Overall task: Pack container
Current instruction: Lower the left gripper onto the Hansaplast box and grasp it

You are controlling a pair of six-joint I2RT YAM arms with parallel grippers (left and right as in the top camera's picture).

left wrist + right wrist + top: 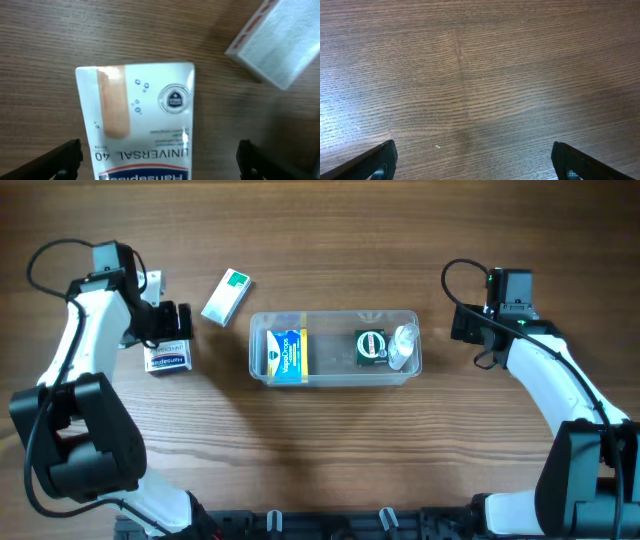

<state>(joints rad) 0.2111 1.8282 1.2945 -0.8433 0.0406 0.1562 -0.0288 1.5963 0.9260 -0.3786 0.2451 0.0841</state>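
The clear plastic container (334,370) sits at the table's centre. It holds a blue and yellow box (288,354), a dark round tin (371,346) and a small clear bottle (402,345). A white plaster box (169,359) lies on the table to its left, and also shows in the left wrist view (140,125). My left gripper (159,159) is open, with a finger on each side of that box, apart from it. My right gripper (475,160) is open and empty above bare wood, right of the container.
A white and green box (227,296) lies on the table up and left of the container. Its corner shows in the left wrist view (277,45). Bare wooden table surrounds everything.
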